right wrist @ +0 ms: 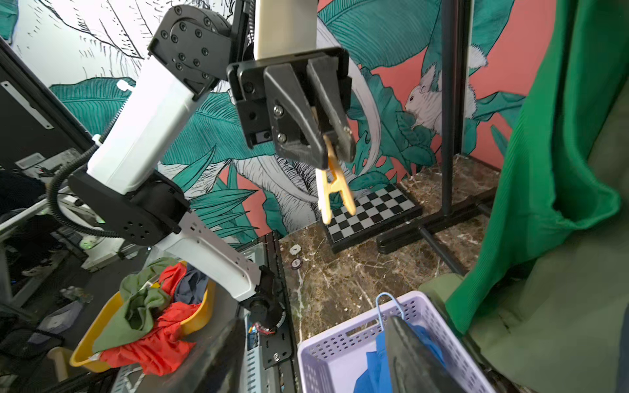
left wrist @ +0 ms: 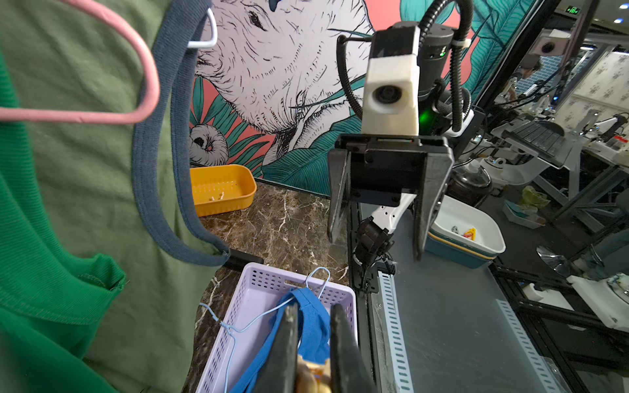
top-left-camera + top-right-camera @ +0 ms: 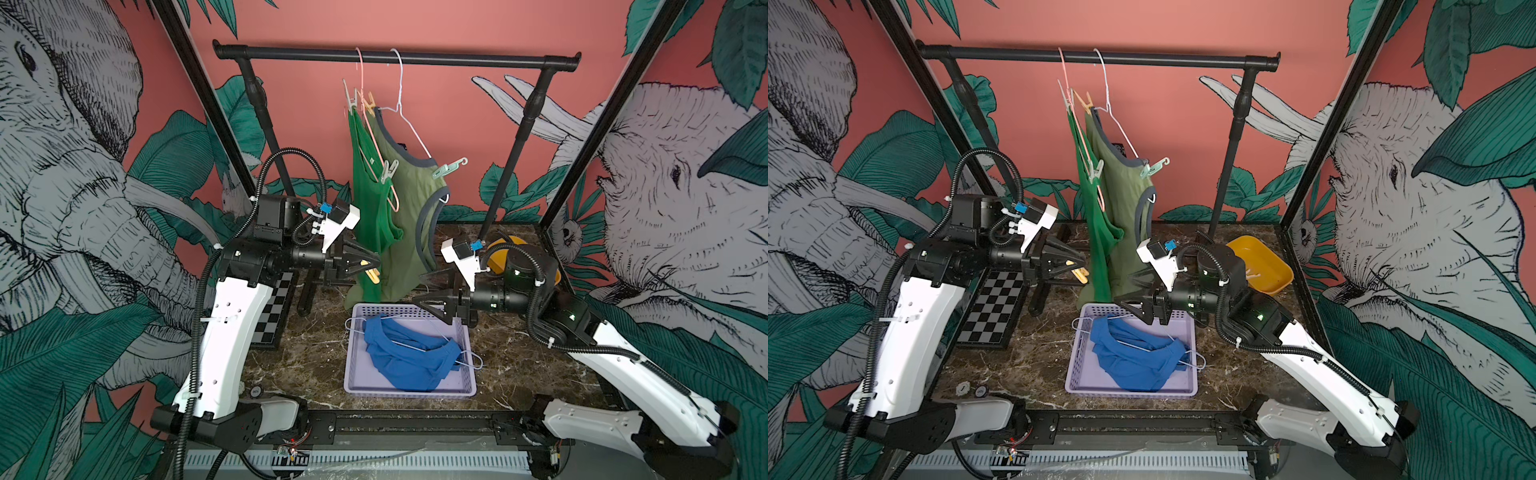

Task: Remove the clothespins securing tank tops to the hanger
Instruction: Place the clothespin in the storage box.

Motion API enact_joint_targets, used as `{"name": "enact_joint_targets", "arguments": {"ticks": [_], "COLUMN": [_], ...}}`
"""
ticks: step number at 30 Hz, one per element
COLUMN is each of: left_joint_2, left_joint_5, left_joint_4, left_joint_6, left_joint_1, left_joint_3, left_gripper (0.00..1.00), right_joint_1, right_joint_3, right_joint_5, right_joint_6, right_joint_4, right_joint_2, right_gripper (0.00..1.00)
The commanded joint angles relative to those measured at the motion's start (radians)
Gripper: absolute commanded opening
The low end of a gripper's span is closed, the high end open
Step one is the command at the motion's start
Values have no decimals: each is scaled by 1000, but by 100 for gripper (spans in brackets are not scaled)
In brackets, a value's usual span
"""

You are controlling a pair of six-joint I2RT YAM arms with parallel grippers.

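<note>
**Fig.** Nearest the lens, left wrist view: left gripper (image 2: 313, 308), closed down on a tan clothespin (image 2: 313, 376). The right wrist view shows the pin's free end forked and hanging down.

Landmark: lilac basket (image 3: 409, 392) on the bench (image 3: 299, 361).
- **Left gripper:** above and left of the basket's far rim, beside the hem of the bright green top (image 3: 370, 208).
- **Right gripper** (image 3: 417, 287)**:** over the basket's far right corner, fingers wide apart, nothing between them.
- **Blue top** (image 3: 407, 361)**:** lies inside the basket w/ a blue wire hanger (image 3: 469, 359).
- **Above and behind the basket:** bright green top on pink hanger (image 3: 376, 137), olive top (image 3: 409, 216) on white hanger (image 3: 409, 120), both hung off the rail (image 3: 457, 58).
- **Clothespins clipped there (four):** white (image 3: 350, 96) and tan-orange (image 3: 369, 103) highest, a pale one (image 3: 388, 170) and a mint one (image 3: 446, 168) lower.
- **Yellow tub** (image 3: 1262, 257)**:** behind and right of the basket, holds small pale bits, too small to identify.

Handling (est.): pins are light, stiff, sprung plastic. Pinch the two handle legs to open one, then draw it off along the strap. They look smooth, so a pin may twist in the grip. Tops are thin and limp and will likely swing and drag w/ the pin.

Text: small pale tag (image 3: 371, 160) on the bright green top, unreadable. No other legible writing.
</note>
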Motion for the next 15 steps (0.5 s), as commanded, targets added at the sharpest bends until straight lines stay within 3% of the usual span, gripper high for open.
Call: {"name": "enact_joint_targets", "arguments": {"ticks": [1,15], "left_joint_2": [-20,-18], "left_joint_5": [76,102], "left_joint_4": [36,68], "left_joint_6": [-48,-78], "left_joint_1": [-5,-5], "left_joint_3": [11,-17], "left_gripper": [0,0], "right_joint_1": [23,68], "right_joint_3": [51,266], "right_joint_5": [105,46], "right_joint_6": [-58,-104], "right_joint_4": [46,52], "right_joint_2": [40,248], "right_gripper": [65,66]}}
